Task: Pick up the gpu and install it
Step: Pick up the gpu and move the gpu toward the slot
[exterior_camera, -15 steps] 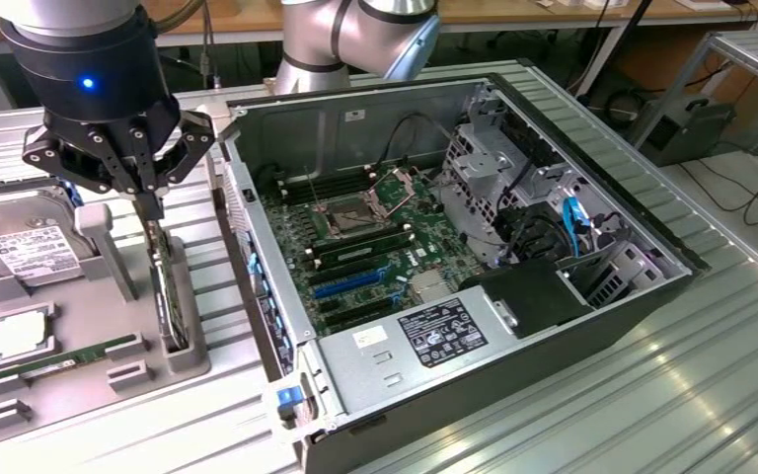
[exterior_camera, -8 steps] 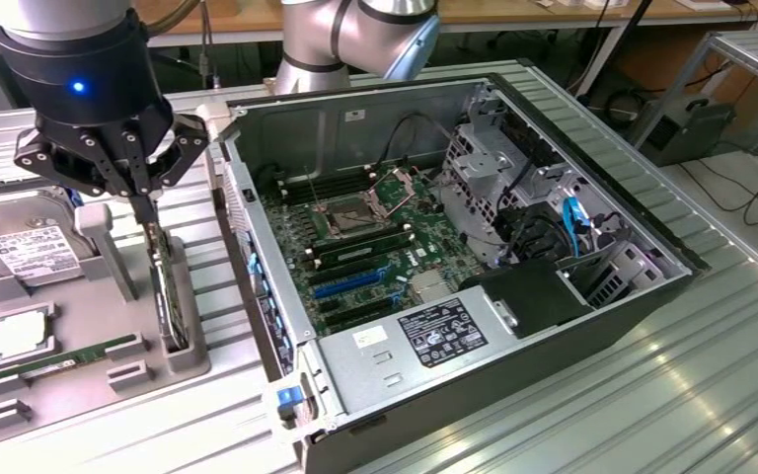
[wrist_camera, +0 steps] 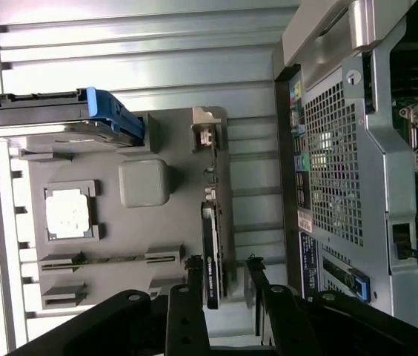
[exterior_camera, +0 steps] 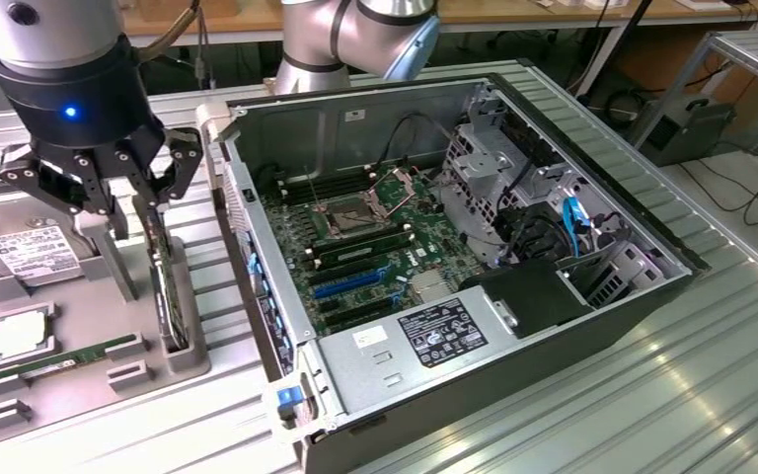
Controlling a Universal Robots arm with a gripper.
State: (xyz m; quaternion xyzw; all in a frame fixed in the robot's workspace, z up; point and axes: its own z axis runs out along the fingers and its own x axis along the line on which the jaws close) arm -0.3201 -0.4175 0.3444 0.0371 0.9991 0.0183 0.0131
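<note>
The black pincer (exterior_camera: 133, 212) (wrist_camera: 222, 264) on the dark-sleeved robot arm (exterior_camera: 70, 89) is hanging low over the flat grey plastic tray (exterior_camera: 83, 301) (wrist_camera: 120, 233), which is lying on the ribbed metal desk (exterior_camera: 616, 395) (wrist_camera: 142, 44) at the exterior view's left. Its jaws are standing apart. The gpu (exterior_camera: 165, 296) (wrist_camera: 210, 259), a thin dark rectangular card, is standing on its long edge in a slot along the side of the tray nearest the open grey computer case (exterior_camera: 352, 118) (wrist_camera: 335, 163). In the wrist view the black fingers (wrist_camera: 187, 304) are straddling the end of the card, one on each face. A gap is showing between the card and the finger on the case side, and I cannot tell whether the other finger is touching it. Also in the tray, a silver hard drive with a white label (exterior_camera: 24, 247) is lying at the far end, a square silvery processor chip (exterior_camera: 17, 336) is sitting beside it, and a slim green memory stick (exterior_camera: 63, 360) is resting near the front edge.
</note>
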